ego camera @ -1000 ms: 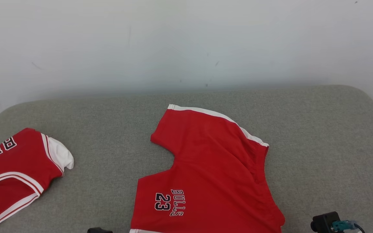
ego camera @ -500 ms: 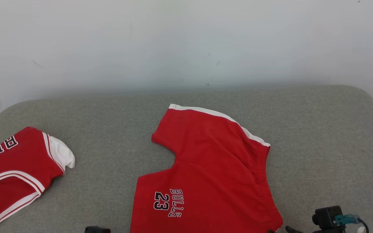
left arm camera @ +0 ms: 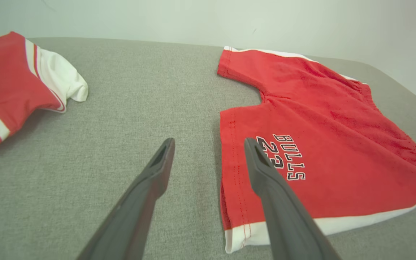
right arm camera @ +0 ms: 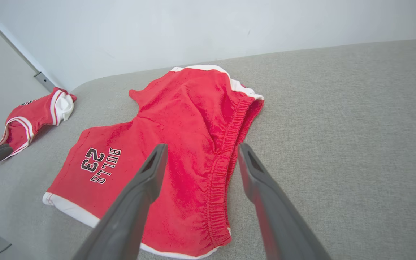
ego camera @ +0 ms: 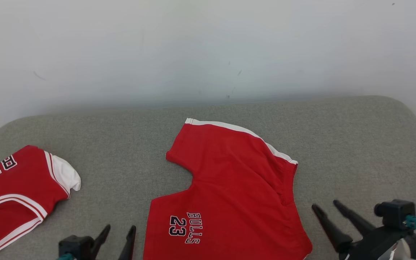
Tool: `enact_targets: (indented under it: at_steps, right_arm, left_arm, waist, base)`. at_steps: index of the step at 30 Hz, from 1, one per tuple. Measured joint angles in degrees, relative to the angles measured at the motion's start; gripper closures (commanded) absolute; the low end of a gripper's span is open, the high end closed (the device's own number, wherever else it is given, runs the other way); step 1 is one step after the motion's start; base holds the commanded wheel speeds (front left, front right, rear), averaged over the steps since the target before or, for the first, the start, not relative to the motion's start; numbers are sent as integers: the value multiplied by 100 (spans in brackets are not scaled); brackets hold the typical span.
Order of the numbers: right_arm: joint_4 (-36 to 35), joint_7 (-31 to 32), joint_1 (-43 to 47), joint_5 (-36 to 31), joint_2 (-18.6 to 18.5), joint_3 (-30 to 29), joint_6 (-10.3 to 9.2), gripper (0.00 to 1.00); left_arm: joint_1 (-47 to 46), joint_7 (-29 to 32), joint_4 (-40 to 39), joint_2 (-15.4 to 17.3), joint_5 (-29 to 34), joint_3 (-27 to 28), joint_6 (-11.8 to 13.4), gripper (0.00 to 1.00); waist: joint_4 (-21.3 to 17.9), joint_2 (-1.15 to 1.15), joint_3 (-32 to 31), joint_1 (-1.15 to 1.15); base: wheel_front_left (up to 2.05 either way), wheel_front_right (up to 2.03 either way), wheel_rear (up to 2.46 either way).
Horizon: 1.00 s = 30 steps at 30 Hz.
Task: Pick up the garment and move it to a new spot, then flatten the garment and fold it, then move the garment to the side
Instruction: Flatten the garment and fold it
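A plain white wall [ego camera: 208, 47] rises behind a grey fabric-covered surface [ego camera: 356, 144] with rounded corners. Near its middle, toward the front edge, lie the red shorts [ego camera: 237, 187], soft cloth with white trim and a dark "BULLS 23" print. They are spread fairly flat. The gathered elastic waistband is on the robot's right and the notch between the two legs on its left, and a few creases run beside the waistband. Well apart from them, at the left end of the surface, rests a crumpled red jersey [ego camera: 16, 184] with white stripes and a white sleeve, cut off by the head view's edge.

The left tool [ego camera: 120, 227] is low at the front, just beside the left edge of the printed leg, its two dark fingers spread wide and holding nothing. In the left wrist view one finger overlaps that leg, though contact cannot be told. The right tool [ego camera: 325, 204] is just to the right of the waistband over bare grey fabric, its fingers likewise spread and empty.
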Motion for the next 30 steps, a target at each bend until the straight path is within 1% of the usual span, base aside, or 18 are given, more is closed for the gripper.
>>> enact_targets:
  at_steps: [3,7,9,13,16,17,21,24,30]
  right_arm:
    - [-18,-364,-3,-114,10,-209,-52,0]
    - [11,-712,3,-358,16,-410,-119,0]
    - [40,-747,8,-486,32,-493,-140,0]
    - [94,-803,82,-571,135,-861,-152,0]
    - [145,-814,277,-704,207,-1092,-152,0]
    - [264,-820,448,-825,304,-1287,-152,0]
    - [282,-821,626,-1128,490,-1524,-152,0]
    - [335,-821,686,-1322,555,-1724,-152,0]
    - [382,-821,801,-1645,619,-1924,-152,0]
  left_arm:
    - [2,-234,-123,-54,24,204,86,0]
    - [66,-436,-208,-74,193,385,113,0]
    - [188,-527,-249,-77,222,504,133,0]
    - [394,-694,-327,-133,292,708,137,0]
    - [506,-735,-381,-144,376,769,137,0]
    - [552,-806,-414,-219,436,920,137,0]
    - [705,-853,-414,-408,723,1314,138,0]
    - [707,-850,-350,-461,999,1439,138,0]
    - [711,-769,-298,-485,1446,1484,138,0]
  waist:
    - [-13,0,-7,0]
    - [-41,0,-10,0]
    - [-73,0,-9,0]
    - [-146,0,-13,0]
    - [-194,0,-18,0]
    - [-212,1,-20,0]
    - [-257,1,-16,0]
    - [-273,1,-4,0]
    - [-290,1,23,0]
  base:
    - [0,0,0]
    - [0,0,0]
    - [0,0,0]
    - [0,0,0]
    - [0,0,0]
    - [0,0,0]
    - [0,0,0]
    - [0,0,0]
    - [0,0,0]
